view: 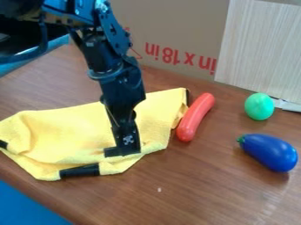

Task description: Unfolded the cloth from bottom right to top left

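1. Claw [122, 152] hangs over the lower middle of the yellow cloth [64, 127], its tip at the fabric as my camera sees it; from where I sit, I can't tell whether it's released or clenched.
2. My arm [111, 66] comes in from the upper left and angles down to the cloth, hiding part of it.
3. Across the left and middle of the wooden tabletop [217, 184], the cloth lies rumpled, with raised creases and an overlapping layer toward its lower left.
4. I see black bands at its left edge, its lower edge and its upper right corner.
5. Off the cloth's right side, a red toy sausage [196, 116] lies at a slant, close against the fabric; I can't confirm contact.
6. Farther right, I have a green egg-shaped toy [259, 106] near the back and a blue toy eggplant [269, 152] nearer the camera, the two apart, the eggplant's green stem end pointing left.
7. Behind everything, I've got brown cardboard [170, 26] with red print, and beside it a pale wood-grain panel [262, 48].
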`<state>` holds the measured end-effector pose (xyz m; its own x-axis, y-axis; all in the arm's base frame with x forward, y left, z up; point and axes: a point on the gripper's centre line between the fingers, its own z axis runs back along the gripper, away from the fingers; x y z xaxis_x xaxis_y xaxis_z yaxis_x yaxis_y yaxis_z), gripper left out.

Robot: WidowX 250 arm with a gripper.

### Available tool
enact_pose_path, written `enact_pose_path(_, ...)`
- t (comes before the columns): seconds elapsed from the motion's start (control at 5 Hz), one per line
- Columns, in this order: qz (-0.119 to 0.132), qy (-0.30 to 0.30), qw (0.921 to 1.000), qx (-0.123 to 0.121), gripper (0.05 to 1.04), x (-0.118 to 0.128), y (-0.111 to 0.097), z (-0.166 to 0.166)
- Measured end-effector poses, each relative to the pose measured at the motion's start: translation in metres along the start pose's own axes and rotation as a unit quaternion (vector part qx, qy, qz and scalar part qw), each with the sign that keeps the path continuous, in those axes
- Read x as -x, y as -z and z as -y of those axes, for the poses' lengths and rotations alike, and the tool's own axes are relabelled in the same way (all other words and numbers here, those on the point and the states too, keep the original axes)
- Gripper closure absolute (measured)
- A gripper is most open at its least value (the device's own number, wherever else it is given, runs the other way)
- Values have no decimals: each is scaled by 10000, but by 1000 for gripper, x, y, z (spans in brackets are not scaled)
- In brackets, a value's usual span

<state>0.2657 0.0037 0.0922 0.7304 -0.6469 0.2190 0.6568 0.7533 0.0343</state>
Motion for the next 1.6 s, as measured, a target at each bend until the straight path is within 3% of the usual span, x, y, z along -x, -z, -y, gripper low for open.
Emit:
enact_pose_path(0.6,-84,89,9998,-175,83,3,14,-3)
enact_pose_path(0.8,-106,77,9998,-153,140,3,16,-2)
enact_pose_path(1.2,-96,-38,9999,-20,697,8,18,2)
enact_pose_path(1.4,-23,-22,9999,-95,935,13,11,2)
enact_pose_path(1.6,21,-118,9999,-103,1020,20,3,1)
